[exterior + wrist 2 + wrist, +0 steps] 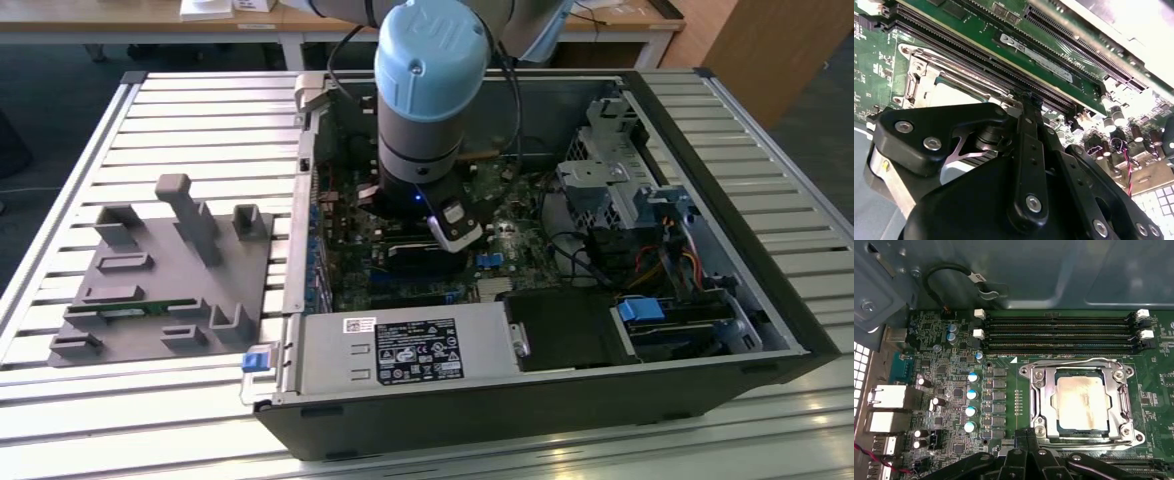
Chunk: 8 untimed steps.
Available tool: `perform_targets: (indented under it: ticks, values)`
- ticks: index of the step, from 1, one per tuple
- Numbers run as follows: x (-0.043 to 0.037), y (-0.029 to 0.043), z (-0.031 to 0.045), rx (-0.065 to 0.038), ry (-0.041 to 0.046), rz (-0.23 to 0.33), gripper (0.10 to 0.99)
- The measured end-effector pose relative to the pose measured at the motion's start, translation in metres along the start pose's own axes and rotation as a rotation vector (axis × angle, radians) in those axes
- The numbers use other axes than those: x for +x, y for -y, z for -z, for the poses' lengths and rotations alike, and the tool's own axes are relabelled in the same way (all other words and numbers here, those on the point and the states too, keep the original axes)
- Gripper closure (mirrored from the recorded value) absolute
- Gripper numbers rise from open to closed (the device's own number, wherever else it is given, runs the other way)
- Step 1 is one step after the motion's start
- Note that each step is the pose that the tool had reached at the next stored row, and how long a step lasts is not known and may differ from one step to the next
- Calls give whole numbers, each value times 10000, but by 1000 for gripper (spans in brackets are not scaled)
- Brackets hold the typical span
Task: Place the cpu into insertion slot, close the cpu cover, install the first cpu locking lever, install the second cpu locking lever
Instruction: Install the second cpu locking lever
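Down inside the open case, the black gripper (1026,447), fingers closed together and empty, hangs beside the dull silver cpu cover (1081,402) framing the seated grey square cpu (1081,401), apparently positioned for lever work.

We see the arm (424,110) reaching down into the open computer case (534,400), which lies on a slatted table (200,120). A grey holder (167,275) sits at the exterior view's left.

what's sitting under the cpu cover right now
In the first wrist view, the cpu lies under the cpu cover, its grey top showing through the window. The frame hides the chip's edges and the insertion slot beneath.
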State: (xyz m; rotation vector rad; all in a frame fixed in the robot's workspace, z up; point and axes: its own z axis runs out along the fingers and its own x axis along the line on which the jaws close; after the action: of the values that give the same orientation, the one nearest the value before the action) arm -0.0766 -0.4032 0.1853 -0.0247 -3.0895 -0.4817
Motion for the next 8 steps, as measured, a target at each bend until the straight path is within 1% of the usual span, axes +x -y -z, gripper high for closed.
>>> perform_targets:
  ticks: [4,8]
  values:
    - [-1,1,-5,-14,1,1,980]
    - [-2,-5,8,-11,8,4,980]
